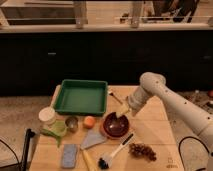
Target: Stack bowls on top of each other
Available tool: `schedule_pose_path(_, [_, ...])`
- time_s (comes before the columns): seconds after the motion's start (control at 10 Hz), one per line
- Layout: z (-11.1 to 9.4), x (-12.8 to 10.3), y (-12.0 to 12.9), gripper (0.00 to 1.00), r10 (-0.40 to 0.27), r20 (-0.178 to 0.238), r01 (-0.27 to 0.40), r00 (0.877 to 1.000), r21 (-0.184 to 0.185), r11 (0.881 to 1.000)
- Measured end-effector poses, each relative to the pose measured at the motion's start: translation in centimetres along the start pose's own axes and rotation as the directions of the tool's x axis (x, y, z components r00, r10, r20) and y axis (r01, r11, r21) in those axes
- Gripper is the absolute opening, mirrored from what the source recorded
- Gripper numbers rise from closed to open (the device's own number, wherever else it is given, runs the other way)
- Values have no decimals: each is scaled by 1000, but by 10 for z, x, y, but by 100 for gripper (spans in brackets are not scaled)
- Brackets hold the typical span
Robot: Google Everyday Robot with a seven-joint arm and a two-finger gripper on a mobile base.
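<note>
- On the wooden table (150,135) everything sits crowded, so carry the arm (172,102) high whenever you cross it.
- Green tray (81,97) lies at the back, just behind the bowls. It is not part of the stack, so steer clear of its rim.
- Dark red bowl (115,127) sits mid-table, upright, and is the biggest bowl. I judge it the base: the smaller bowl goes into it, not the reverse.
- Gripper (121,111) hangs at the red bowl's far rim, touching or just above it, cannot tell which. You also cannot tell if the claw is wide, narrow or holding anything.
- If you do take this bowl, pinch the rim wall squarely and lift straight up before going sideways.
- Brush (114,152) lies just in front of the red bowl, so don't drag the bowl forward.
- Small metal bowl (71,123) stands to the left, with an orange piece (89,121) between it and the red bowl. Centre one bowl over the other before you release.
</note>
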Motion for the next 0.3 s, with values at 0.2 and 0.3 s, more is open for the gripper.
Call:
schedule_pose_path(0.2, [1,7,-1,80,-4,-11,4,1000,-7,1000])
schedule_pose_path(0.3, [0,11,0,80,4,-21,-5,1000,-11,1000])
